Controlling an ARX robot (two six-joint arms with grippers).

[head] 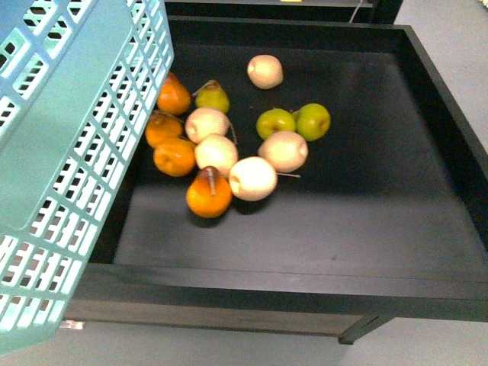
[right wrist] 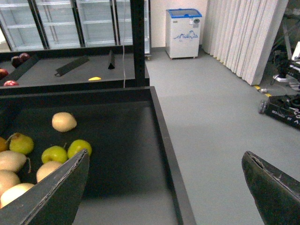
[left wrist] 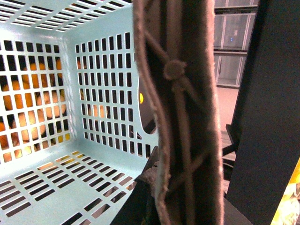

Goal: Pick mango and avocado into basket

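The turquoise basket [head: 69, 152] hangs tilted at the left, over the left edge of the black tray. It fills the left wrist view [left wrist: 56, 154] and looks empty inside. My left gripper [left wrist: 187, 197] is shut on its brownish-mauve handle [left wrist: 187, 93]. My right gripper [right wrist: 164, 161] is open and empty, above the tray's right rim and the floor; its fingers [right wrist: 51, 197] frame the view. No dark green avocado shows. A small yellow oblong thing [right wrist: 95, 78] lies on the far shelf; I cannot tell whether it is the mango. Neither arm shows in the front view.
The black tray [head: 427, 84] holds a cluster of orange fruits [head: 208, 194], pale cream fruits [head: 253, 178] and light green apples [head: 313, 120]. A second shelf behind has red apples [right wrist: 10, 83]. Grey floor, a white freezer [right wrist: 183, 28] and a curtain lie to the right.
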